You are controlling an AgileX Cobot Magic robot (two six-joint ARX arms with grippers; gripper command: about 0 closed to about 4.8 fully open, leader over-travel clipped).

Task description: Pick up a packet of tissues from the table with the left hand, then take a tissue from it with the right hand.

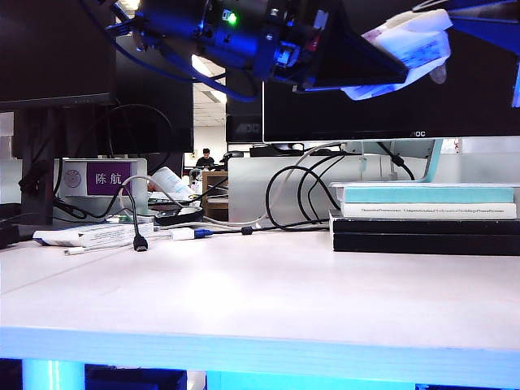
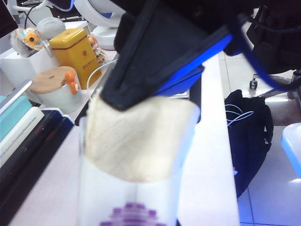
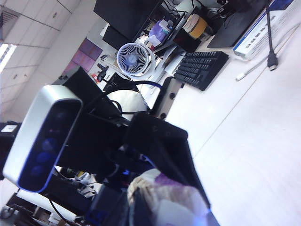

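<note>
High above the table (image 1: 244,301), the packet of tissues (image 1: 418,50) hangs in my left gripper (image 1: 383,61), whose black fingers are shut on it. In the left wrist view the packet (image 2: 131,200) is white with a purple label. A cream tissue (image 2: 141,141) sticks out of its opening. My right gripper (image 2: 117,99), black with blue edges, is shut on the tissue's far edge. In the exterior view it comes in from the upper right (image 1: 459,20). The right wrist view shows the packet (image 3: 181,200) and the tissue (image 3: 141,184) beside the left hand's black finger (image 3: 164,141).
A stack of books (image 1: 426,215) lies at the back right of the table. Black cables (image 1: 301,195) and a long white printed tube (image 1: 81,236) lie at the back left. A keyboard (image 3: 200,68), a small fan (image 3: 132,59) and a yellow tin (image 2: 77,49) stand farther off.
</note>
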